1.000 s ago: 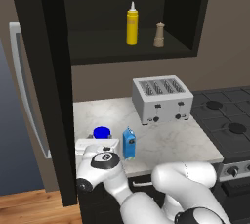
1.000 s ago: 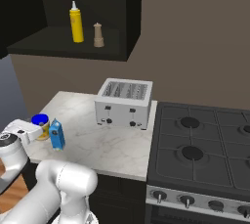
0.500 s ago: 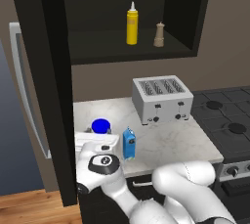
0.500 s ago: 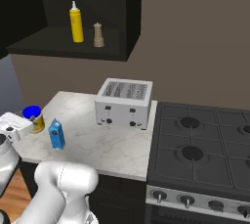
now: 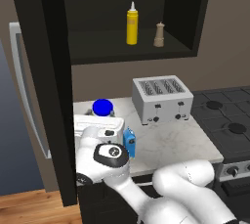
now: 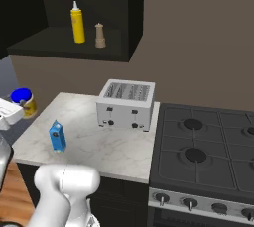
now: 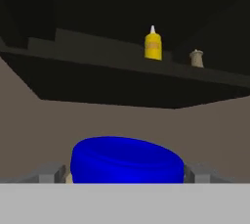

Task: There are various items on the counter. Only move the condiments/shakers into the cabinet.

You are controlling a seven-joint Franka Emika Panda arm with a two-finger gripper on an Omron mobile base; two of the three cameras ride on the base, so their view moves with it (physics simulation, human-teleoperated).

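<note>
Blue-lidded jar (image 7: 126, 161) stands upright, lid up, between the wide-spread claw (image 7: 126, 173) tips.

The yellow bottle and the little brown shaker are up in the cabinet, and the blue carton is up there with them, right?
Not quite. The yellow squeeze bottle and the small tan shaker do stand on the cabinet shelf, but the small blue carton is down on the counter, in front of the toaster. The right base view shows it plainly.
</note>
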